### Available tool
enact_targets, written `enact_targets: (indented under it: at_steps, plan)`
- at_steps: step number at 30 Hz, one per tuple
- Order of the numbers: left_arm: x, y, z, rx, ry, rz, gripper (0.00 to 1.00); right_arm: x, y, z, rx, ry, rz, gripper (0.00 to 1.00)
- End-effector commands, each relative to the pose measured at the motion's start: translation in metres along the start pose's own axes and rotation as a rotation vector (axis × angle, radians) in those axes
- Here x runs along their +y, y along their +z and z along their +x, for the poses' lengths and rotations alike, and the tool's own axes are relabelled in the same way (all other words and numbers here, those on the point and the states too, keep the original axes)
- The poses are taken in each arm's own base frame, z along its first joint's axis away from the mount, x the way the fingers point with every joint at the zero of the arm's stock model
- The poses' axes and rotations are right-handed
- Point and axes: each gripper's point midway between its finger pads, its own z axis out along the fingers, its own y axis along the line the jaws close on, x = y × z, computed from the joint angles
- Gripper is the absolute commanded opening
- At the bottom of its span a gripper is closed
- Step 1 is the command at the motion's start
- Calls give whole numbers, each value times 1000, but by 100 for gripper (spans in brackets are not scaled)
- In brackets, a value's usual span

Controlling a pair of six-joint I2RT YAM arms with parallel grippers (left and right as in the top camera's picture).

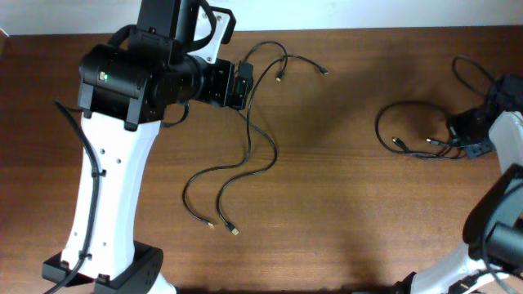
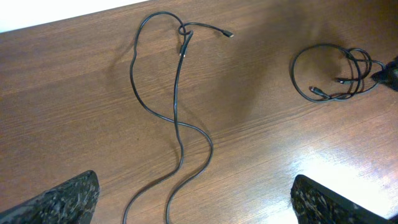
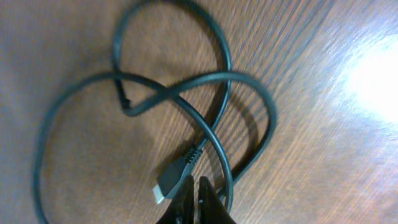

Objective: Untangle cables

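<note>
Two long thin black cables (image 1: 245, 155) lie crossed in the table's middle, knotted near their far ends (image 2: 183, 34), with metallic plug ends at the front (image 1: 232, 230). My left gripper (image 1: 239, 84) hovers above their far part, open wide and empty (image 2: 193, 202). A separate black cable lies coiled at the right (image 1: 404, 126), also seen in the left wrist view (image 2: 323, 68). My right gripper (image 1: 456, 140) is at that coil, fingers shut (image 3: 198, 190) right beside its plug (image 3: 174, 174). Nothing shows between the fingertips.
The brown wooden table (image 1: 343, 212) ends at a white wall at the back. A thicker black arm cable (image 1: 470, 69) loops at the far right. The left arm's white body (image 1: 110, 180) stands over the table's left side.
</note>
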Motion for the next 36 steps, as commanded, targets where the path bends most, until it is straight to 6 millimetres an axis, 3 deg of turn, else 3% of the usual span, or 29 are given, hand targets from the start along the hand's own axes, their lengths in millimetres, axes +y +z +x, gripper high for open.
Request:
enact_targets:
  at_steps: [1, 2, 3, 9, 14, 29, 30, 31, 33, 35, 36]
  plan:
    - [0, -3, -1, -10, 3, -6, 99, -12, -1, -2, -32, -53, 70, 30]
    - [0, -3, -1, -10, 3, -6, 99, -14, 2, 0, -22, -67, 79, 45]
    - [0, -3, 0, -7, 3, -6, 99, -15, 5, 2, -14, -70, 86, 55]
    - [0, -3, 1, -2, 2, -6, 99, -14, 13, -1, -23, -69, 89, 56]
    - [0, -3, 1, 0, 2, -7, 99, -26, 42, 11, 39, -74, 147, 41]
    - [0, -3, 1, 0, 2, -7, 99, -33, 63, 16, 61, -77, 177, 40]
    - [0, -3, 1, -1, 2, -7, 99, -32, 63, 16, 61, -77, 177, 9]
    - [0, -3, 1, -1, 2, -7, 99, -32, 63, 16, 61, -77, 177, 4]
    - [0, -3, 1, -1, 2, -7, 99, -31, 63, 18, 72, -81, 170, 4]
    - [1, -3, 1, -1, 2, -7, 99, -13, 60, 33, 158, -147, 55, 4]
    - [1, -3, 1, -1, 3, -8, 99, 4, 47, 43, 215, -148, -44, 4]
